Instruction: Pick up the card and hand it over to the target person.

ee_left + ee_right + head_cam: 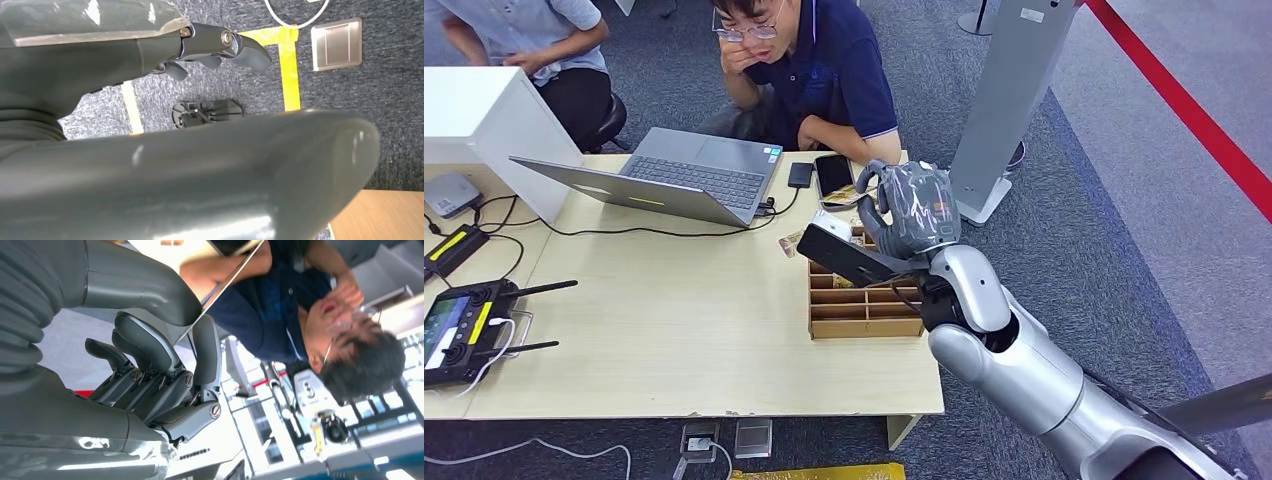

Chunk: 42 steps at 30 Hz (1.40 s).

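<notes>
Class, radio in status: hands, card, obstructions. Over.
Left robot hand hanging, empty. Right robot hand raised over tray, grip unclear. One card on table beside tray. Person seated ahead.

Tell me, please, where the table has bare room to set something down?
The widest bare patch of table lies between the laptop, the controller and the wooden tray. It is crowded at the far right edge, where phones and the right hand sit above the tray.

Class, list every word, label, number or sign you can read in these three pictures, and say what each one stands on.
No text can be read.
Small orange mark on the back of the grey right robot hand: too small to read.
Sticker on the open silver laptop: blurred.
Lit screen of the black handheld controller: too small.
Label on the tall grey stand: illegible.
</notes>
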{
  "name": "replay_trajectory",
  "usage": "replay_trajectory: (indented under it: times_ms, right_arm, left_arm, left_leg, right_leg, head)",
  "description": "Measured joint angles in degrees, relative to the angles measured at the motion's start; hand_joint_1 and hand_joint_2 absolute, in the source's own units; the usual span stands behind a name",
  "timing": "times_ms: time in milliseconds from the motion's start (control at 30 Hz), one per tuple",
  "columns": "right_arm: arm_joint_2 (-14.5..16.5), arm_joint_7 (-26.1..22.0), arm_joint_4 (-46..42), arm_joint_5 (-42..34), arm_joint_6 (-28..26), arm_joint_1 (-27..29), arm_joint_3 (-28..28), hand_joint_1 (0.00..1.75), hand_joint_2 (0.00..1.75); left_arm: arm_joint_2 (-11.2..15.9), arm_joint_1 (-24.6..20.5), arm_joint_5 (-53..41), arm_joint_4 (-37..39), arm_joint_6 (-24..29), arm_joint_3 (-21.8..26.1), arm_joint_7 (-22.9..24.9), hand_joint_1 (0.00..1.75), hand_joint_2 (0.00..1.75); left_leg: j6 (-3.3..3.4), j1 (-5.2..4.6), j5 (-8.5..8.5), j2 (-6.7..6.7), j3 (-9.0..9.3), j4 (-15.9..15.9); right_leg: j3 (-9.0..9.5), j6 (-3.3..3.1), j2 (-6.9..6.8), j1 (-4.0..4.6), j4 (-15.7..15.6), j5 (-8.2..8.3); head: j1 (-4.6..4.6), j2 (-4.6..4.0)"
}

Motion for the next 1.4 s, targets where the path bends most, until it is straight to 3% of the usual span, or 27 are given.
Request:
replay_trajectory:
  times_ms: [267, 1400]
  right_arm:
    - [0.28, 0.14, 3.48, 0.24, -1.57, -0.11, -0.48, 1.75, 1.75]
    - [0.66, 0.35, 3.62, 0.08, -1.41, 0.15, -0.64, 1.75, 1.75]
  left_arm:
    - [-0.02, 0.19, 0.20, 0.03, -0.08, -0.04, 0.10, 0.00, 0.00]
    - [0.31, 0.35, 0.45, 0.14, -0.61, -0.04, -0.25, 0.00, 0.00]
  left_leg:
    - [-0.01, 0.00, -0.05, -0.05, -0.03, 0.03]
    - [-0.01, 0.00, -0.05, -0.04, -0.08, 0.04]
  right_leg:
    - [-0.01, 0.00, -0.05, 0.00, 0.03, -0.06]
    - [-0.07, 0.00, -0.04, 0.00, 0.05, -0.06]
  head:
    - [0.00, 0.00]
    - [0.00, 0.00]
